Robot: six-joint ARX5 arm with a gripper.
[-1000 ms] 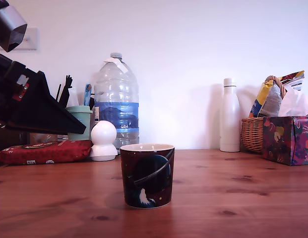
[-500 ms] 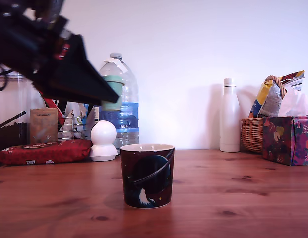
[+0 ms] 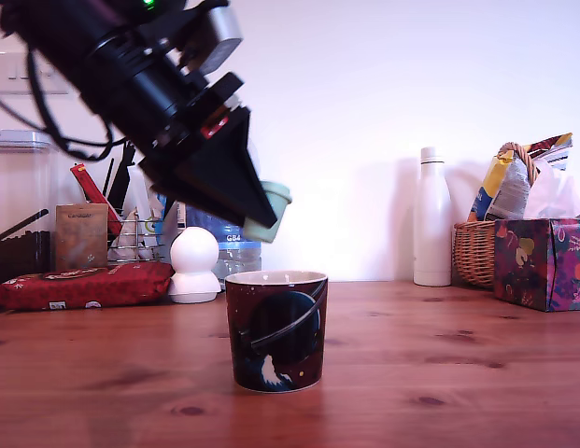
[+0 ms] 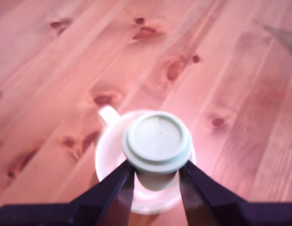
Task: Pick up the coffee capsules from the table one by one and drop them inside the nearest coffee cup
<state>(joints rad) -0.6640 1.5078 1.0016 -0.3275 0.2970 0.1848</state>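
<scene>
Gripper [image 3: 261, 217] clamped on a sage-green coffee capsule [image 3: 268, 211], fingers [image 4: 113, 186] pinching its body just under the rim. Capsule hangs tilted in the air, above the coffee cup [image 3: 276, 329] and apart from it; wrist view puts it right over the cup's [image 4: 107, 155] cream mouth. Can't tell what's inside the cup. Nothing between capsule and cup. Cup stands upright on the wooden table [image 3: 439, 373]. Behind, towards the exterior view's left: white ball gadget [image 3: 194, 264], red packet [image 3: 84, 285]. To the right: white bottle [image 3: 432, 218], wicker basket [image 3: 474, 252], patterned tissue box [image 3: 542, 261].
</scene>
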